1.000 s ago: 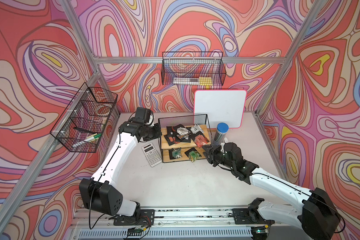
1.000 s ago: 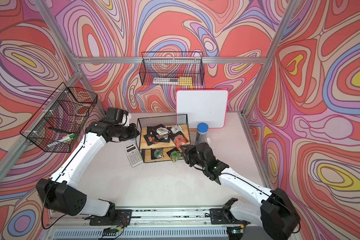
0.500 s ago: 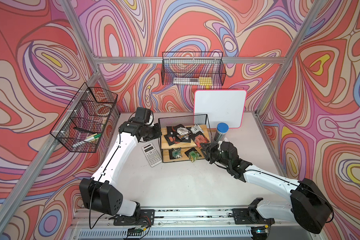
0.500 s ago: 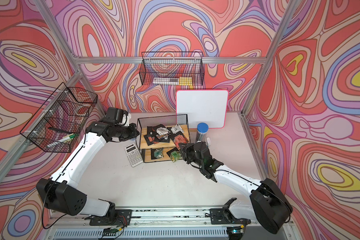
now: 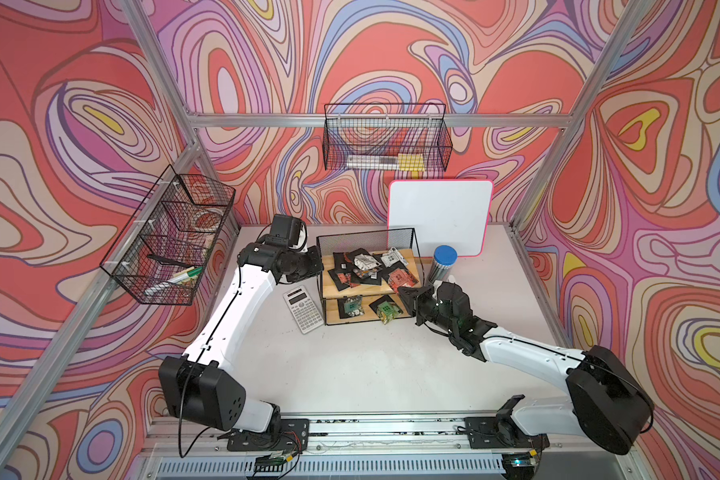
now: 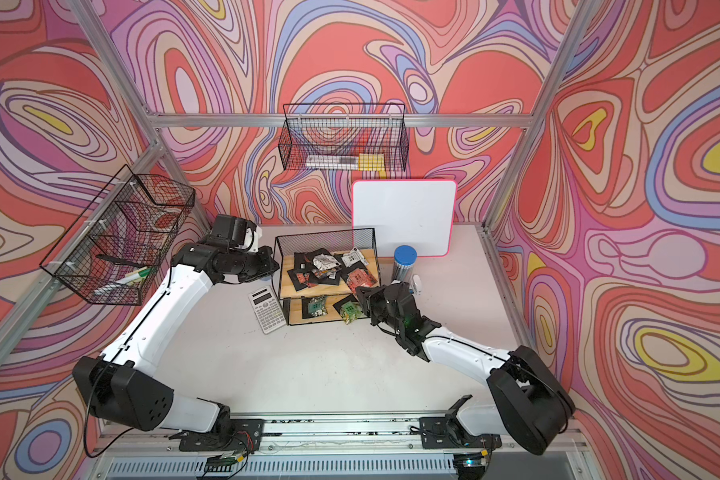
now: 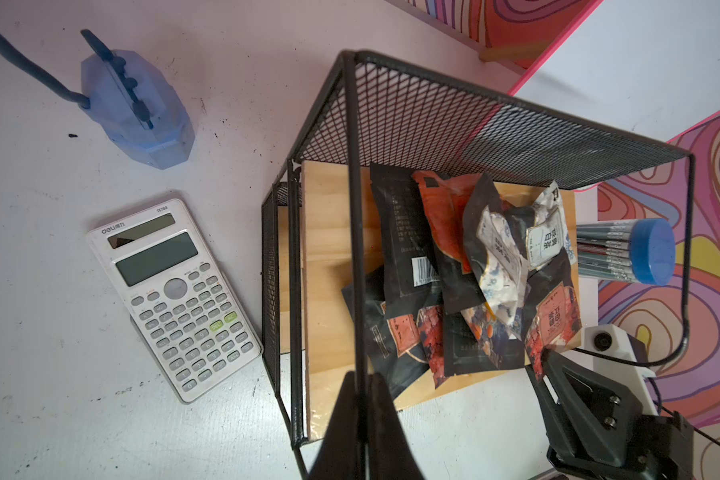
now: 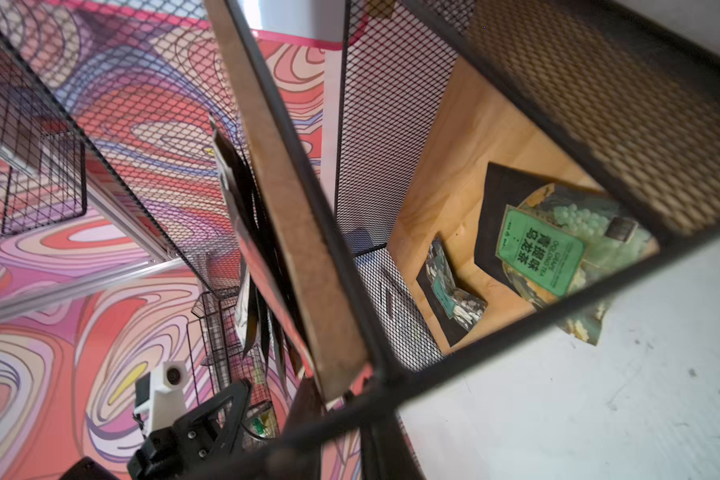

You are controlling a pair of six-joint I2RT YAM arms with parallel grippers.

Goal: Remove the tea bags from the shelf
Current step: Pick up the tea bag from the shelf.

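Observation:
The shelf [image 5: 331, 286] stands mid-table, with wooden boards in a black wire frame. Several tea bags [image 5: 362, 270] are piled on its top board, also seen in the left wrist view [image 7: 454, 266]. Two green tea bags [image 5: 350, 308] [image 8: 541, 249] lie on the lower board. My left gripper [image 7: 363, 399] is shut on the shelf's top left wire rail. My right gripper [image 5: 408, 297] is at the top board's front right corner. Its fingers are closed in on the overhanging edge of a red tea bag [image 5: 404, 278], right against the board's end.
A calculator [image 5: 304, 309] lies left of the shelf. A blue-capped tube of pens [image 5: 443, 266] stands to the shelf's right, before a leaning whiteboard [image 5: 439, 216]. Wire baskets hang on the left wall [image 5: 171, 241] and back wall [image 5: 385, 137]. A blue device [image 7: 136, 108] lies behind the calculator.
My right gripper has moved left to the shelf's front right corner and its jaws have closed in. The left arm has stayed on the wire rail.

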